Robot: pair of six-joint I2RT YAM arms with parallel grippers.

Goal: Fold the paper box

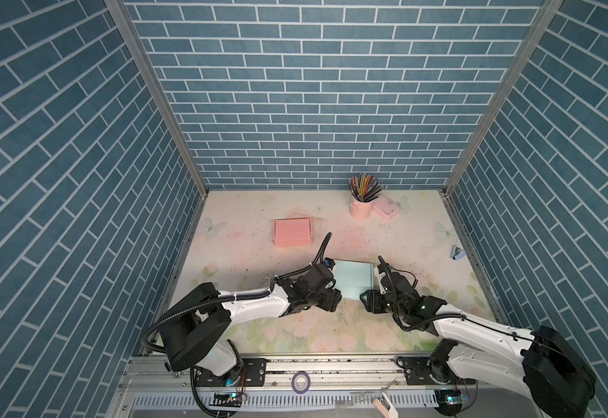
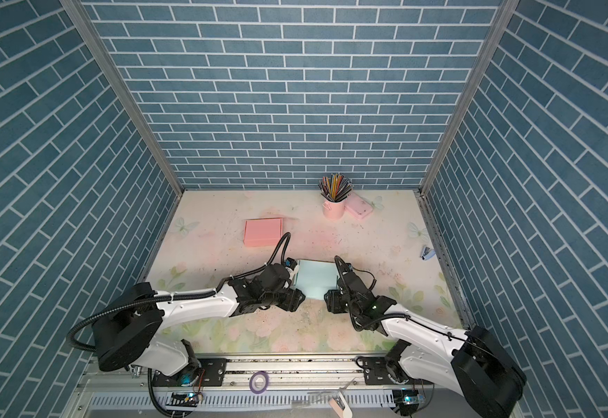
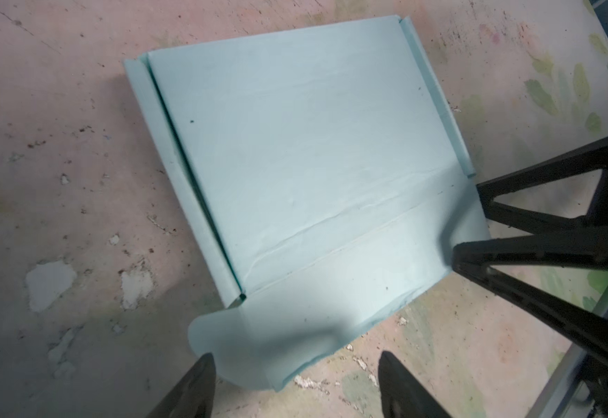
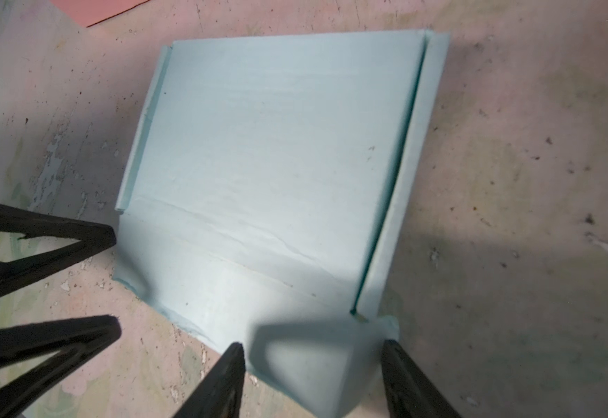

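Note:
The light blue paper box lies flat on the table at the front centre, side walls low and its near flap spread toward the arms. My left gripper is at the near left corner, open; the flap's curled ear lies between the jaws, against one finger. My right gripper is at the near right corner, open, its fingers on either side of the raised corner ear. Each wrist view shows the other gripper's fingers at the box's opposite corner.
A folded pink box sits behind to the left. A pink cup of pencils and a pink case stand at the back. A small stapler lies by the right wall. A purple tape roll rests on the front rail.

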